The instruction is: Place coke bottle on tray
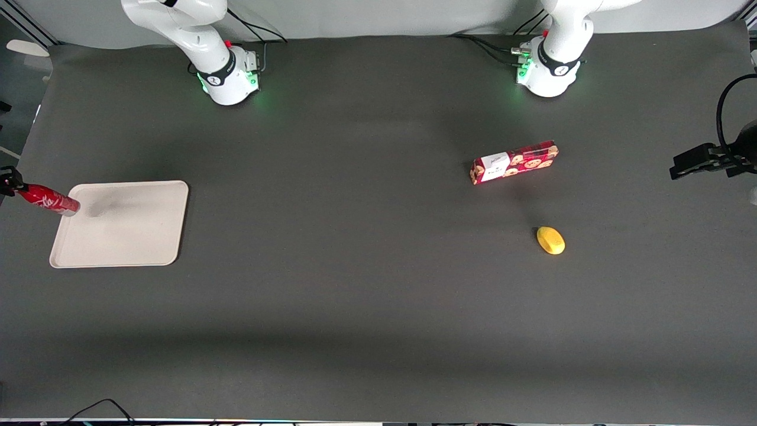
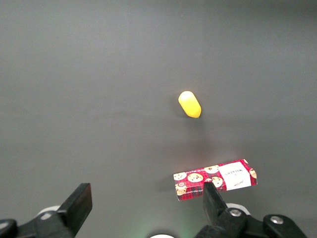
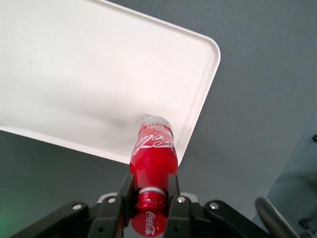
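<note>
My right gripper (image 3: 150, 190) is shut on the neck of the coke bottle (image 3: 153, 153), a slim red bottle with white lettering and a red cap. In the front view the coke bottle (image 1: 48, 199) hangs tilted in the air, its base over the edge of the tray (image 1: 127, 231) at the working arm's end of the table. The gripper (image 1: 10, 182) shows only as a dark tip at the edge of that view. The beige tray (image 3: 74, 69) has nothing on it, and the bottle's base hangs over its rim.
A red cookie box (image 1: 513, 162) lies toward the parked arm's end of the table, with a yellow lemon-like object (image 1: 550, 240) nearer the front camera than the box. Both also show in the left wrist view: the cookie box (image 2: 214, 179) and the yellow object (image 2: 189, 104).
</note>
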Robot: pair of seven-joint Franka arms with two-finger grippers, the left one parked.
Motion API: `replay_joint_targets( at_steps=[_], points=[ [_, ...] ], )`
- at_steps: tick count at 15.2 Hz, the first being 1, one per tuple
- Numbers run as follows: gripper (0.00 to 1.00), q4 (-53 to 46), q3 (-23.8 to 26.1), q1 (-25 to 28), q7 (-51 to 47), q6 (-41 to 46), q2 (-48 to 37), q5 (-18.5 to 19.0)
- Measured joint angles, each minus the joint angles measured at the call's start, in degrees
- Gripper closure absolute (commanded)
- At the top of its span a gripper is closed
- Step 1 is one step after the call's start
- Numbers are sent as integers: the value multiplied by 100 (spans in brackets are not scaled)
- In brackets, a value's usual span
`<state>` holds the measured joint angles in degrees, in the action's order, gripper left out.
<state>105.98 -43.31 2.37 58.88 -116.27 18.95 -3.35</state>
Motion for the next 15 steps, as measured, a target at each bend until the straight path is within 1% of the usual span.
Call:
replay_joint_targets(
  at_steps=[5, 8, 12, 13, 15],
  points=[
    [100, 246, -73, -139, 244, -453, 160, -55],
    [100, 323, -74, -163, 293, -531, 160, -59],
    [100, 366, -74, -162, 354, -595, 160, -250],
    [94, 371, -74, -162, 356, -613, 160, -260],
    [78, 375, -74, -162, 360, -630, 160, -272]
  ],
)
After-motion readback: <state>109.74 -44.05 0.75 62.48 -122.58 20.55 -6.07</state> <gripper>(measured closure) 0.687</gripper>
